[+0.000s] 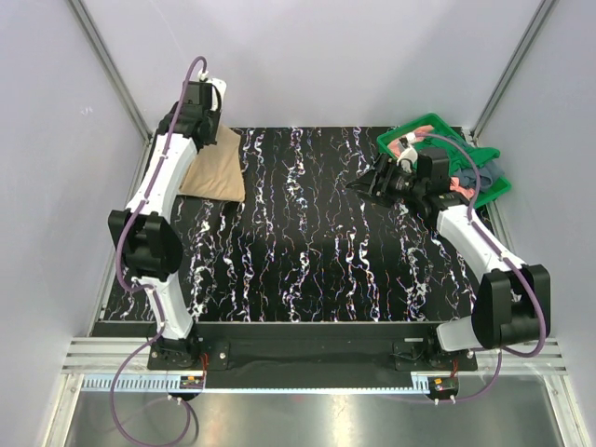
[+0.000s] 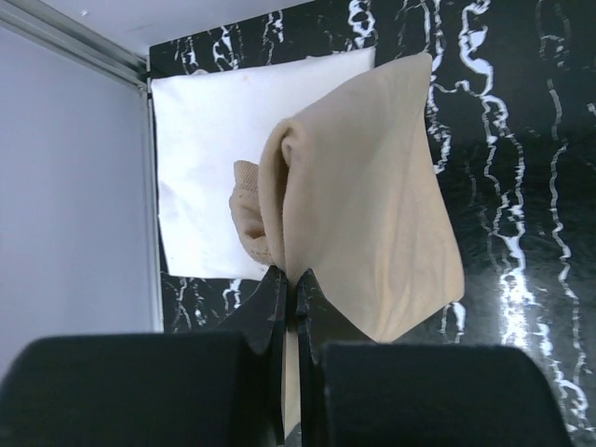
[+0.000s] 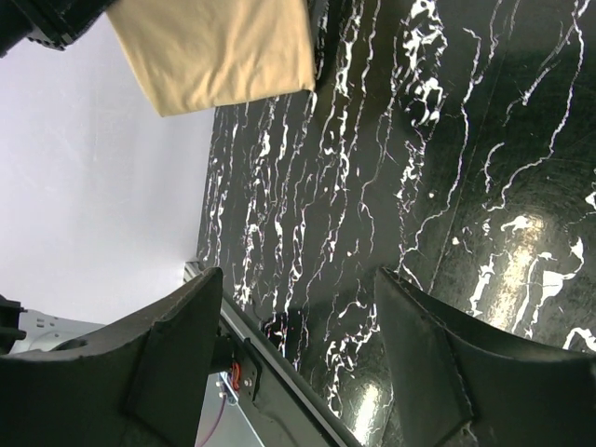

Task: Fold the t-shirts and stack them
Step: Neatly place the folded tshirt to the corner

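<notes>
Pinched tan t-shirt edge in L gripper, jaws clenched; cloth partly over cream-white shirt at far-L corner. R gripper spread wide, empty, nr green tray. Judged best lowered slow, edges squared w/ shirt below before release.

A black surface veined with white streaks is seen spread across the whole work area, and light is caught on its gloss in the right wrist view. A green plastic tray is sat askew at the far right corner, one end jutting past the surface edge. Pale grey wall panels are set on three sides, joined by slanted metal struts. A slotted aluminium rail is run along the near edge, with a reflective steel sheet below it.
</notes>
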Controlling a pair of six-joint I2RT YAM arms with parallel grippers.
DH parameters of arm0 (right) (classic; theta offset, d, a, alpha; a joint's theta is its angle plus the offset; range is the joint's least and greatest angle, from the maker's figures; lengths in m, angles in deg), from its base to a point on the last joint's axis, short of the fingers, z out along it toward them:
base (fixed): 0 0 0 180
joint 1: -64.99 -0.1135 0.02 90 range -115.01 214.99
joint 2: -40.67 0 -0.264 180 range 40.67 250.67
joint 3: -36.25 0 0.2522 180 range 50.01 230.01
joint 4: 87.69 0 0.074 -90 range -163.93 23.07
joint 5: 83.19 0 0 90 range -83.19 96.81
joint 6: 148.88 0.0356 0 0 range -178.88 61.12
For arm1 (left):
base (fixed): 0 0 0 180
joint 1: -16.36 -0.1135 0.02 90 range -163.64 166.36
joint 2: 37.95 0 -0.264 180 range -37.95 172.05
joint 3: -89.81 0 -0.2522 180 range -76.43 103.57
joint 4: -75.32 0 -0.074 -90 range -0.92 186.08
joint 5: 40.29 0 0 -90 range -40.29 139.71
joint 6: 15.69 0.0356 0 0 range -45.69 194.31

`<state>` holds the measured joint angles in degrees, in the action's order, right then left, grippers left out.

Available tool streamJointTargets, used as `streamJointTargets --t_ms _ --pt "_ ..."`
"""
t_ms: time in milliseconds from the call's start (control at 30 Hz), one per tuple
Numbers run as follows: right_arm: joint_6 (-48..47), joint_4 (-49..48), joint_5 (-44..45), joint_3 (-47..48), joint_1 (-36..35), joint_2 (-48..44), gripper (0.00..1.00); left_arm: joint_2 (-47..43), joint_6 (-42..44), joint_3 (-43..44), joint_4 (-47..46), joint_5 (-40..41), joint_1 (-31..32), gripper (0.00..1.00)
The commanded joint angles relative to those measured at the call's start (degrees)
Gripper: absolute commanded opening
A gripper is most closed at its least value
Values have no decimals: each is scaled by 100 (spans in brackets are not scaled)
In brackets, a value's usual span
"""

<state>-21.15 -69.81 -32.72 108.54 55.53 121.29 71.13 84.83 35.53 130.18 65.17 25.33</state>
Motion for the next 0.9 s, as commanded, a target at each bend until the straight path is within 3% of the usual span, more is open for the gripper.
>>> streamJointTargets --t_ms 0,500,867 --pt "-73 -201 7 238 14 191 73 8 538 431 -181 -25 -132 0" --pt "-117 -280 -64 362 14 525 74 61 1408 405 -348 -615 -800 0" --pt "-135 -368 -46 309 14 745 73 315 1452 493 -910 -158 -871 0"
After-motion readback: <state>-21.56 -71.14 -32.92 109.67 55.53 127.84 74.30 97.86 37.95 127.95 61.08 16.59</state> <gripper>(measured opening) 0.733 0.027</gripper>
